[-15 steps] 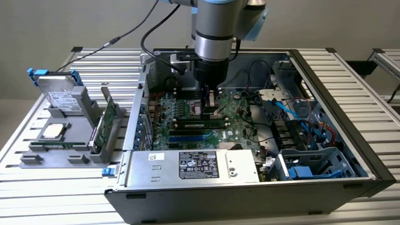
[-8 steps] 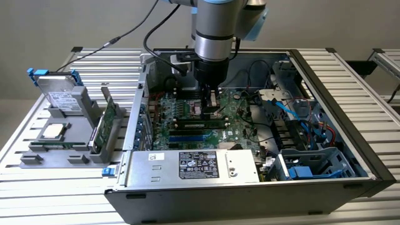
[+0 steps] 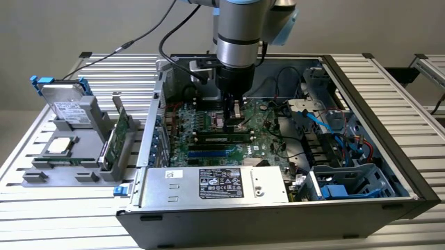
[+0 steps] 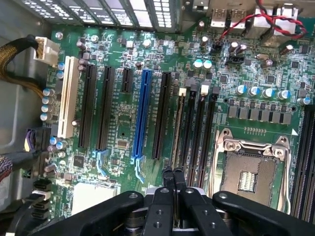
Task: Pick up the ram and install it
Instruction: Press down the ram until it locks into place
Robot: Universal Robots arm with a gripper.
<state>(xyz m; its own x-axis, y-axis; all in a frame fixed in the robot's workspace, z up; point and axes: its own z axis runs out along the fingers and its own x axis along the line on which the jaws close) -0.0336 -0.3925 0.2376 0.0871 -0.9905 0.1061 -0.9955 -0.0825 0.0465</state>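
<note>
Where the black two-fingered gripper [image 4: 173, 172] sits: low over the green motherboard [image 4: 123, 123], fingers pressed together, apparently pinching nothing.
Ram: the long green circuit-board ram [image 3: 222, 138] seems to stand in a black slot, near the fingertips.
Risk: an off-centre push could leave one end unlatched.

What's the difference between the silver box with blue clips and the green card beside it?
The silver drive is a thick metal block with blue clips; the green card is a thin circuit board. The drive sits further toward the exterior view's left than the card. Both stand in the grey holder.
</note>
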